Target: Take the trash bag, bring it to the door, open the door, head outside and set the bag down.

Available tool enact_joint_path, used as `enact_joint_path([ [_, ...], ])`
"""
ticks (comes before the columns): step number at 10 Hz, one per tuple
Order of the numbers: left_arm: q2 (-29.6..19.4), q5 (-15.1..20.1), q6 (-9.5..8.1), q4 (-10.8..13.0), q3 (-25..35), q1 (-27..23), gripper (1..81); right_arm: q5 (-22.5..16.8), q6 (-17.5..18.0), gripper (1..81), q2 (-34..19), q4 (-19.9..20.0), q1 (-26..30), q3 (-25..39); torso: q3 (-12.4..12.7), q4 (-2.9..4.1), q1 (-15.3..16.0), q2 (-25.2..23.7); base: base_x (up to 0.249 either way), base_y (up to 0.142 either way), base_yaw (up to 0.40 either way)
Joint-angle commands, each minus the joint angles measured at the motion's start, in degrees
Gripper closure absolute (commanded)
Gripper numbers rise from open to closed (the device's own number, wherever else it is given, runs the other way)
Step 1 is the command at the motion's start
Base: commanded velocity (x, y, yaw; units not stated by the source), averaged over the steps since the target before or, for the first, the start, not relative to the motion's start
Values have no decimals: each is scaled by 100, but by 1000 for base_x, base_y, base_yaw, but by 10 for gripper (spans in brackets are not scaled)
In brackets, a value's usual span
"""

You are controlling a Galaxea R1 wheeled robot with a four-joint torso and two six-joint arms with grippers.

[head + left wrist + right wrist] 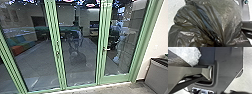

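Trash bag [205, 25] close to the left wrist camera, pleats drawn together, likely to keep its load in and spare the right arm for the handle [106, 49] of the closed glass door [120, 78]; cannot tell spread from pinch at either gripper.

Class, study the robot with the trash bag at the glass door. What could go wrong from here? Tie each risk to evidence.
The trash bag looks thin and tightly bunched, so it might tear.

The door handle is slim, so a reach for it could miss.

The glass door mirrors the room, which might make the pane hard to judge and invite a bump.
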Motion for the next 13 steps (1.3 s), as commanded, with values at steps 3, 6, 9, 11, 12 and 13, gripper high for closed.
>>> enact_joint_path([
  [3, 24, 407, 79, 18, 16, -305, 811, -365, -42, 10, 37, -35, 235, 60, 0, 0, 7, 2, 142, -91, 0],
  [6, 24, 407, 79, 18, 16, -305, 811, -365, -42, 10, 28, -35, 235, 60, 0, 0, 2, 0, 142, -99, 0],
  [9, 24, 407, 79, 18, 16, -313, 811, -365, -42, 10, 37, -35, 235, 60, 0, 0, 2, 0, 142, -112, 0],
  [11, 24, 407, 79, 18, 16, -305, 811, -365, -42, 10, 37, -35, 235, 60, 0, 0, 5, 2, 142, -139, 0],
  [12, 24, 407, 79, 18, 16, -305, 811, -365, -42, 10, 28, -35, 235, 60, 0, 0, 5, 2, 142, -138, 0],
  [13, 24, 407, 79, 18, 16, -305, 811, -365, -42, 10, 37, -35, 235, 60, 0, 0, 2, 0, 142, -138, 0],
])
